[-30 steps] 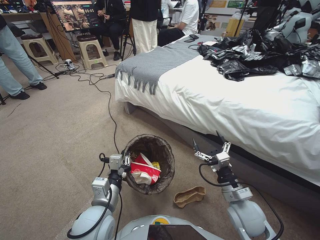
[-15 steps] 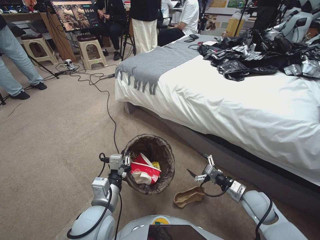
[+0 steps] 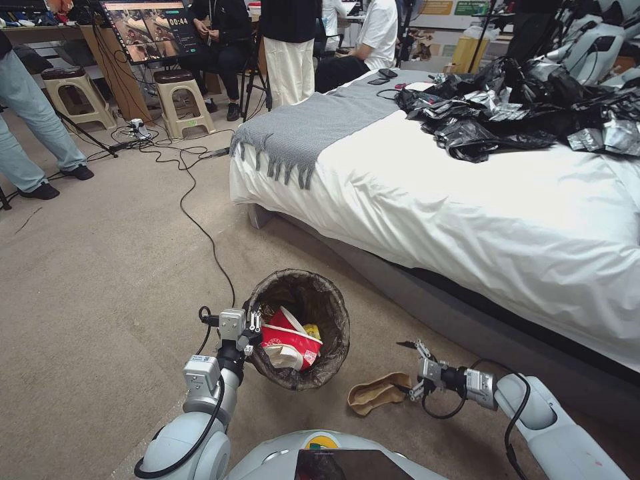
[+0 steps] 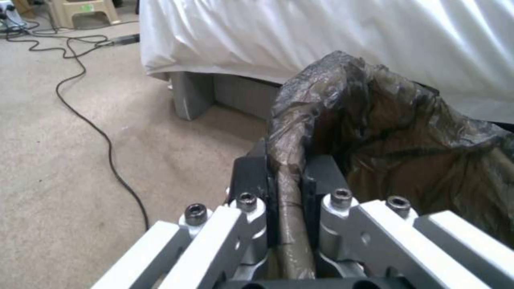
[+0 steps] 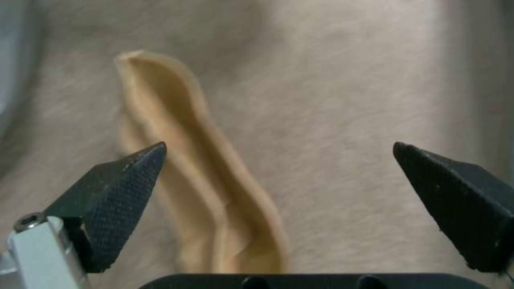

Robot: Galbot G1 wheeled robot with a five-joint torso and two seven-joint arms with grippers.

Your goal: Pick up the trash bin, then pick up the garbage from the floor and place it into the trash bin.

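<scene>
The trash bin sits on the carpet floor in front of the robot, near the side of the bed. A dark brown bag lines it and folds over its rim. Inside the bin lie a red-and-white paper carton and a bit of yellow wrapper.

The left claw is at the bin's rim on the robot's left side. In the left wrist view its two black fingers are pinched tight on the bagged rim, one finger on each side of it, so the left claw is holding the bin.

A tan paper piece lies flat on the floor, just to the right of the bin and apart from it. The right claw is low down by the floor, right at the end of that tan piece. Its fingers are spread wide. In the right wrist view the two black pointed fingertips stand far apart, and the tan paper piece lies between them, closer to one tip. It holds nothing. Whether a tip touches the paper cannot be told.
</scene>
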